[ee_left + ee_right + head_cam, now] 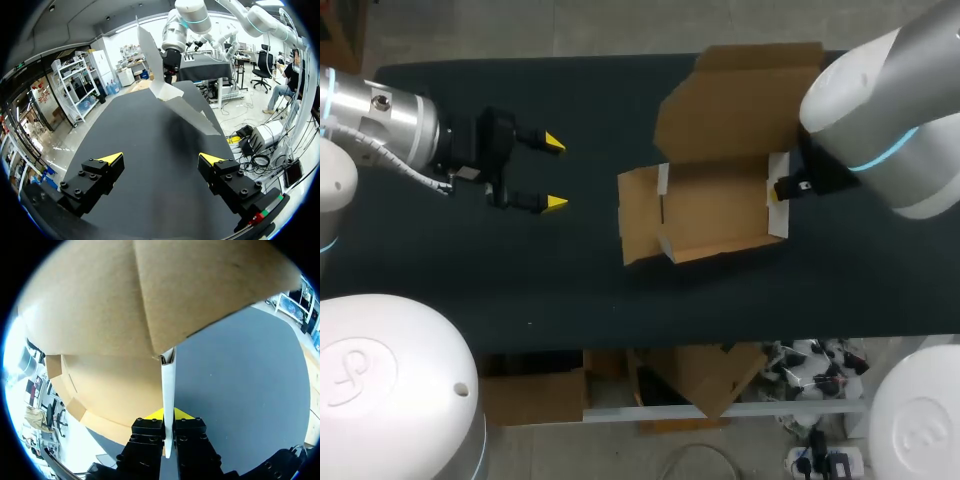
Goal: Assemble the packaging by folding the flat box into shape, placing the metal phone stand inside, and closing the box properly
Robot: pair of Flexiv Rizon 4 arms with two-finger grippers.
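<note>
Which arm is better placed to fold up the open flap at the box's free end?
Probably left. The left fingers are open and empty, facing that flap; the right fingers clamp the box's opposite wall.

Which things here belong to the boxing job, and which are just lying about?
Job: cardboard box; right gripper, shut on its side wall; left gripper, open, apart from it. Metal stand not in view.
Just there: black table.

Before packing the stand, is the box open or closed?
Open. The box has its lid raised and brown inside showing; the right gripper pinches one wall.
</note>
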